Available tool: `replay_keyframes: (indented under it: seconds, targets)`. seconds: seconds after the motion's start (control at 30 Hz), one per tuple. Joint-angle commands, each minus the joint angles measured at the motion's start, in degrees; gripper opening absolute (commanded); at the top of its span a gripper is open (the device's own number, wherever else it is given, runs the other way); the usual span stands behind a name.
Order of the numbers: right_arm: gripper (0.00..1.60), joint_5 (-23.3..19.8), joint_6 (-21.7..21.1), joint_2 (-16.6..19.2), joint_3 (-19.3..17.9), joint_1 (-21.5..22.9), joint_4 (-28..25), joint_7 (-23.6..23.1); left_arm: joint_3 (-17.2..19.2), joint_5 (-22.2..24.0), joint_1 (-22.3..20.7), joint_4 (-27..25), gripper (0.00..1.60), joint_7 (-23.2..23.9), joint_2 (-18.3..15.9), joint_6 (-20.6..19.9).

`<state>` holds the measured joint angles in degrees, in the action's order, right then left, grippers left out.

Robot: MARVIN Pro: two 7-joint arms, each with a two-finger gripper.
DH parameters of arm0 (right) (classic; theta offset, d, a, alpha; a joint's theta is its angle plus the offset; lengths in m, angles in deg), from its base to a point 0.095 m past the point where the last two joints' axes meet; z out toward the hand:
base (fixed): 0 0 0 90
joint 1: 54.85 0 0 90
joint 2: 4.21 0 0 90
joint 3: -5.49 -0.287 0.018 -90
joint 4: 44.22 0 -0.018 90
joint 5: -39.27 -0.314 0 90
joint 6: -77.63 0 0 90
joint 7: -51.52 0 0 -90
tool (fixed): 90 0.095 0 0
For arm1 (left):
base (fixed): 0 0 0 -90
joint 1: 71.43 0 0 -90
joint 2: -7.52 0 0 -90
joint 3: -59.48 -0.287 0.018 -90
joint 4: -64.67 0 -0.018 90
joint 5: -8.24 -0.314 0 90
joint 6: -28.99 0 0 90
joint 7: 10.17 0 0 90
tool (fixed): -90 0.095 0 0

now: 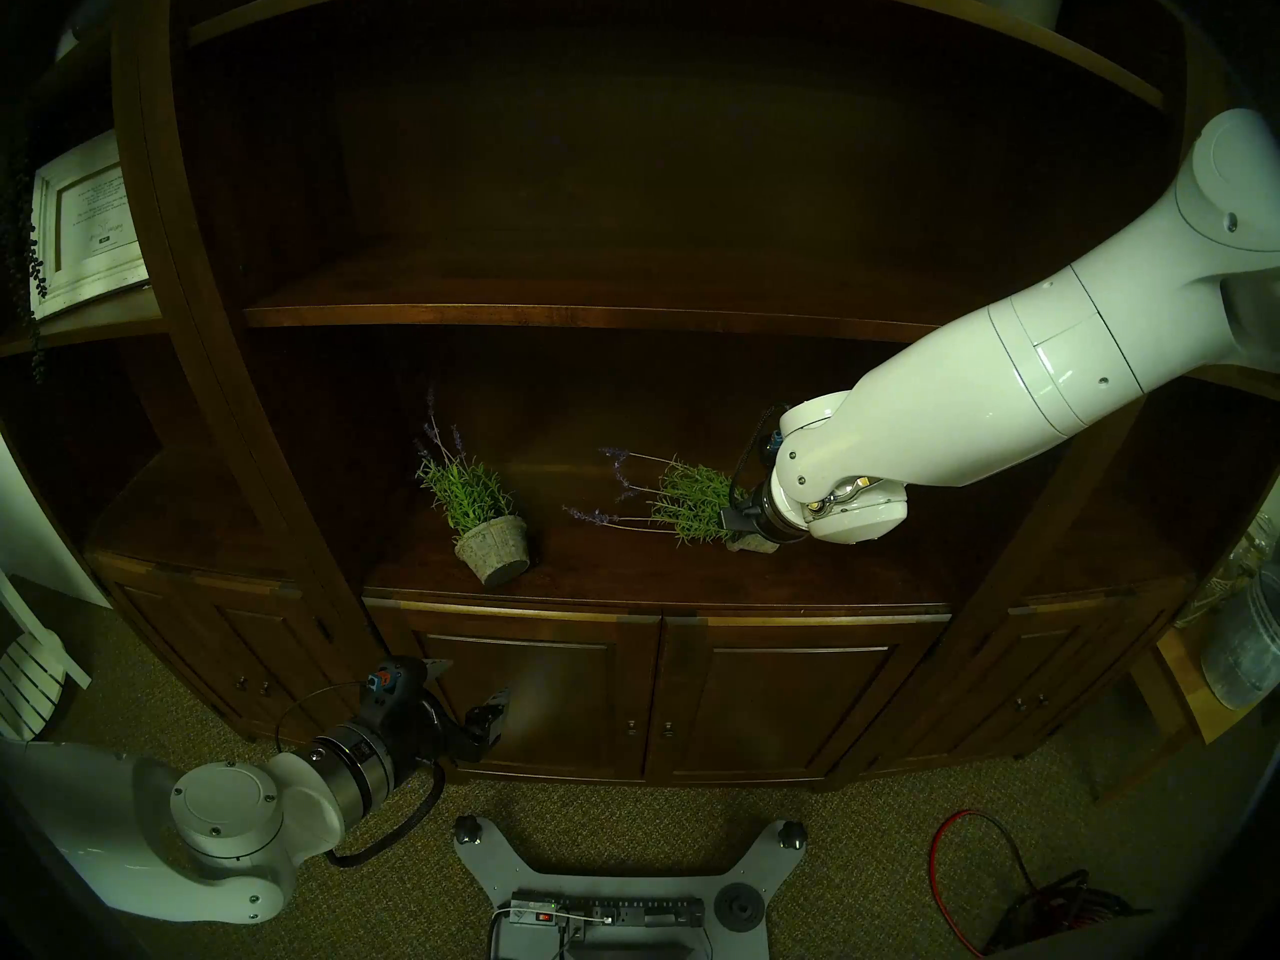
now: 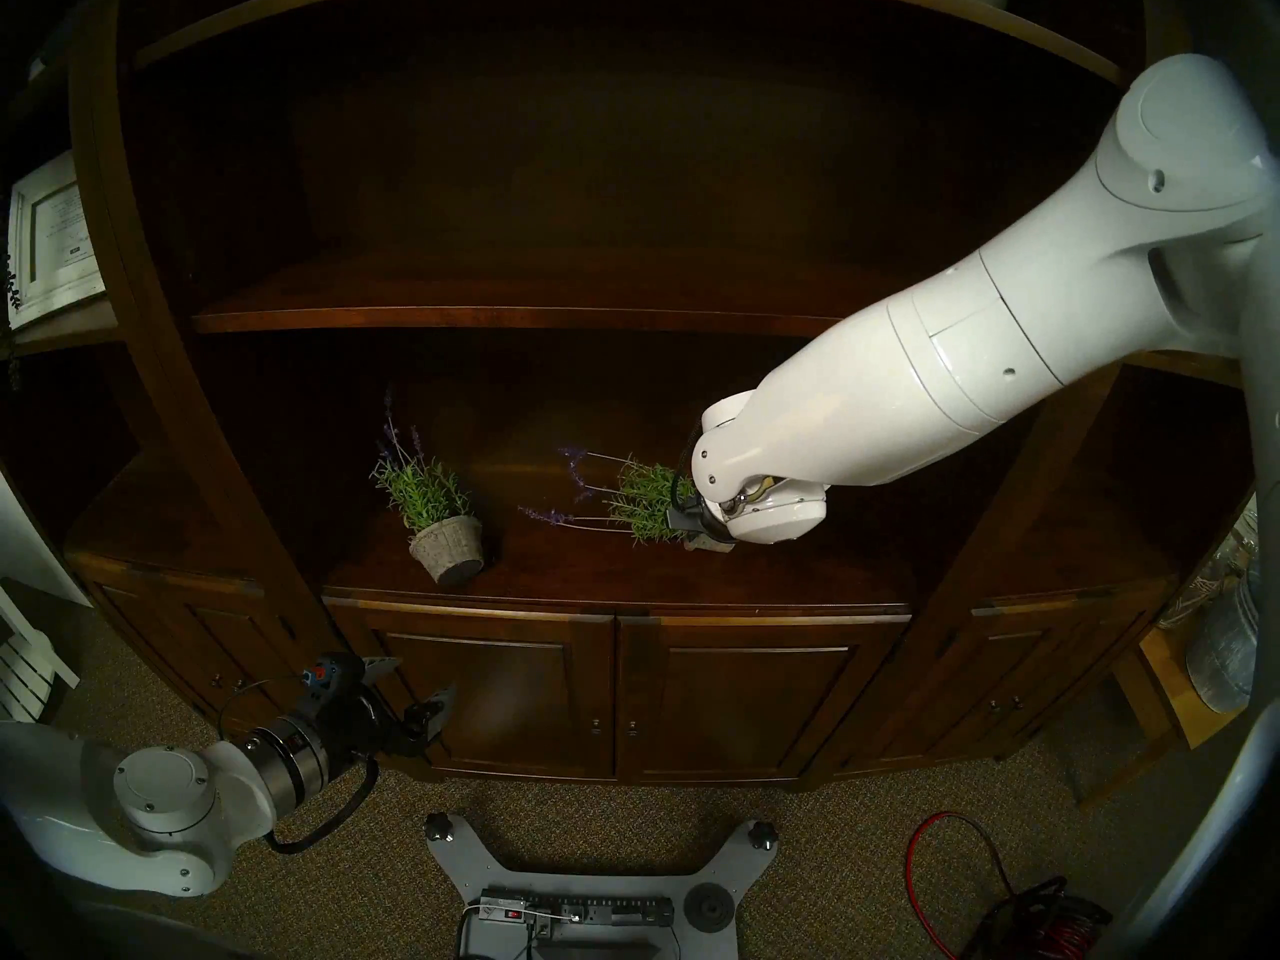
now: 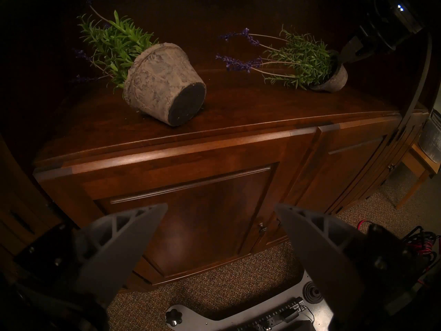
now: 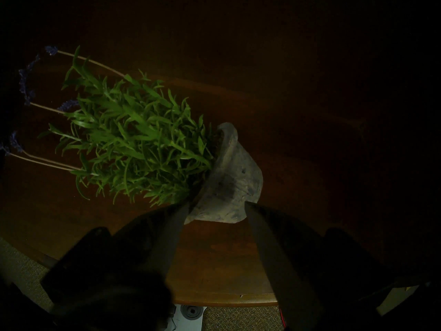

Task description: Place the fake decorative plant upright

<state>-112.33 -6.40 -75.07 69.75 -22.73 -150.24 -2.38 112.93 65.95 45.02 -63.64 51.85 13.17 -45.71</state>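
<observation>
Task status: early stage, not complete. Two artificial lavender plants with green foliage and purple flower spikes, each in a grey weathered stone-look pot, lie on the dark brown wooden cabinet shelf (image 1: 623, 577); neither stands upright. The right-hand toppled lavender plant (image 1: 692, 505) lies on its side with the stems pointing toward the view's left, and its small grey pot (image 4: 229, 180) rests on the shelf surface. The right gripper (image 4: 216, 207) has one jaw at the pot's rim and the other near its base; the wrist view shows both fingers at the pot's edges, but firm clamping cannot be confirmed, so the state reads as part-closed around the pot. The left-hand toppled lavender plant (image 1: 471, 515) lies well apart from the first, its pot's dark base facing outward, untouched. The left gripper (image 3: 220, 215) hangs low in front of the cabinet doors (image 1: 658, 688), jaws apart and empty. Remaining, by judgement: secure the grip, tilt the pot onto its base, release. Count: two plants, two pots, two grippers.
</observation>
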Motion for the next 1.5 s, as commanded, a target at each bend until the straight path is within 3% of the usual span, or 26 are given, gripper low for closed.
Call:
replay_keyframes:
  seconds: [0.0,0.33,0.7,1.13,1.27,1.47]
  targets:
    - [1.05,0.6,0.6,0.4,-0.7,1.0,1.0,-0.9,0.6,0.0,-0.5,-0.7,1.6,-0.1,0.1,0.5]
    - [1.06,0.8,0.4,-1.0,-0.4,-0.2,2.7,-1.4,0.6,0.0,-0.5,-0.7,1.6,-0.1,0.1,0.5]
    - [0.97,0.2,-0.5,-2.5,-0.1,-1.8,5.9,-1.5,0.6,0.0,-0.5,-0.7,1.6,-0.1,0.1,0.5]
    - [0.63,-0.7,-1.5,-2.0,-0.3,-3.1,6.8,-1.7,0.7,0.0,-0.5,-0.7,1.6,-0.2,0.1,0.5]
    - [0.31,-1.1,-2.1,-1.1,-0.3,-2.9,6.8,-2.7,0.7,0.0,-0.5,-0.7,1.6,-0.2,0.1,0.5]
    - [0.04,-1.8,-3.2,1.4,-0.3,-2.8,7.1,-5.5,0.7,0.0,-0.5,-0.7,1.6,-0.1,0.1,0.5]
